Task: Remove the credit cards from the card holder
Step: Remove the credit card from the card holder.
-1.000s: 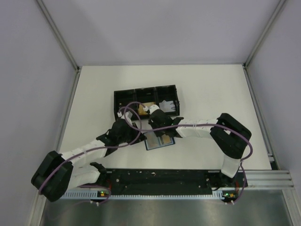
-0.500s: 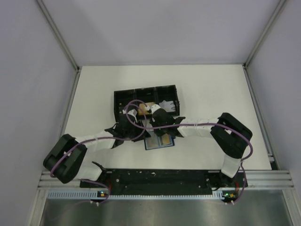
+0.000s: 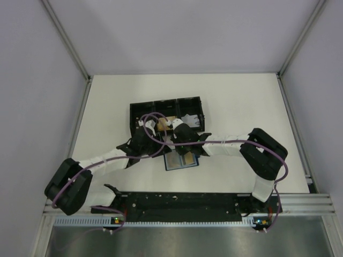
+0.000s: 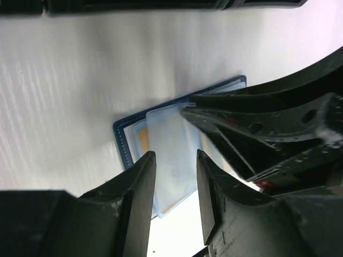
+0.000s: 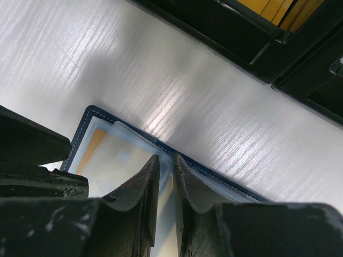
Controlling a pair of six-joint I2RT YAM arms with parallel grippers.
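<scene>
Left hand hovers with its fingers slightly apart over the open card holder. Right hand is nearly closed at the holder's clear sleeve, and I can't tell if it's pinching. The orange credit card isn't out yet. Next, I reckon, is pinning the holder and sliding the card toward the worktop right of the holder. The tray sits clear of the holder's far edge.

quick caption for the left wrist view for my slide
Left gripper open above the unfolded card holder, a clear sleeve partly covering an orange card, right gripper at the sleeve's edge.
</scene>
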